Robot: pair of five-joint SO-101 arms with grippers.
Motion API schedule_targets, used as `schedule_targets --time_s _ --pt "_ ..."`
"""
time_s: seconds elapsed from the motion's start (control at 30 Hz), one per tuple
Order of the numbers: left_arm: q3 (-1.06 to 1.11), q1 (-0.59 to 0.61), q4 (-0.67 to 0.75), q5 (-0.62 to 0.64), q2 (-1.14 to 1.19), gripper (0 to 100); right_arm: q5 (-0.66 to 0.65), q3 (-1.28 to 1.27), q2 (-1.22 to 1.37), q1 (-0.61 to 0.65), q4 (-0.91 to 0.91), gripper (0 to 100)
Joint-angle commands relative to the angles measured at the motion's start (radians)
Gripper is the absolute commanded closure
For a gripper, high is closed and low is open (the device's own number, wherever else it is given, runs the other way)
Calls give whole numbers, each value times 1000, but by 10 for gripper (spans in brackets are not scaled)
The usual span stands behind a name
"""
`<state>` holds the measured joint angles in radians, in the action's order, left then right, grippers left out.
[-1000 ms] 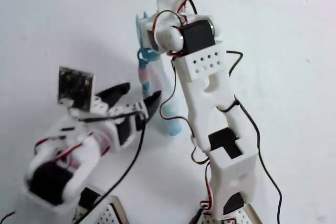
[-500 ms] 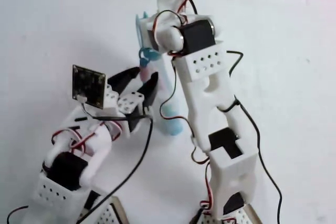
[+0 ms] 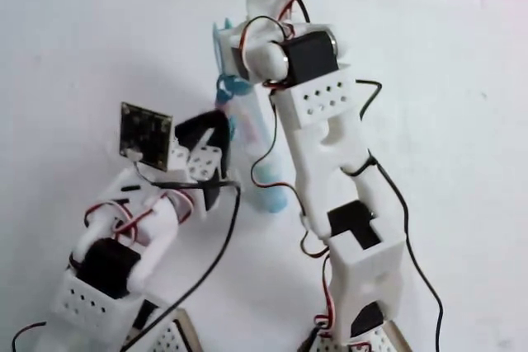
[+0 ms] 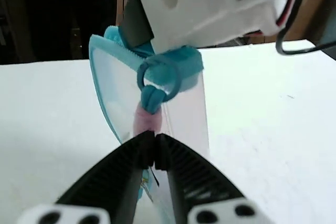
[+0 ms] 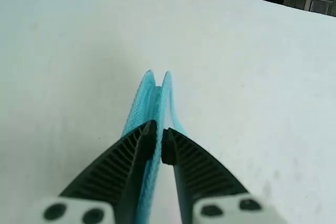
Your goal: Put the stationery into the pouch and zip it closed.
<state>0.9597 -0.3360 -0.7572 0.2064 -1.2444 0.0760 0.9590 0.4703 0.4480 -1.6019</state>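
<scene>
Left wrist view: the black ribbed jaws of the left gripper point(image 4: 149, 139) are closed on the pink pull tab point(image 4: 143, 121). The tab is tied by a blue knot to the blue zipper ring point(image 4: 157, 78). Just beyond it, the translucent pouch with turquoise edging point(image 4: 184, 114) lies lengthwise on the white table point(image 4: 47, 108). Its far end is clamped by the right gripper point(image 5: 157, 132), whose jaws are closed on the turquoise mesh edge. Whether the stationery is inside cannot be told.

The step in hand is judged to be the zipping. The tab should be drawn in line with the zipper track, low and steady, while the far end is held taut by the right gripper. A sideways pull is likely to buckle the soft wall or slip the tab from the jaws.

In the high view, the pouch is closely bounded on one side by the white right arm point(image 3: 330, 171). Toward the left arm's base, a black cable point(image 3: 216, 245) crosses the pull path and should be watched. Open table is available on the left arm's side. The far table edge lies just behind the right gripper.
</scene>
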Motion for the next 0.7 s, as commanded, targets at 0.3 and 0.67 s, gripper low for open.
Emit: schedule_targets --time_s 0.3,0.67 --pt "-67 57 -58 -15 -17 824 -5 -8 33 -5 -24 981" --pt "-70 86 26 -86 18 755 -3 -8 31 -4 -19 981"
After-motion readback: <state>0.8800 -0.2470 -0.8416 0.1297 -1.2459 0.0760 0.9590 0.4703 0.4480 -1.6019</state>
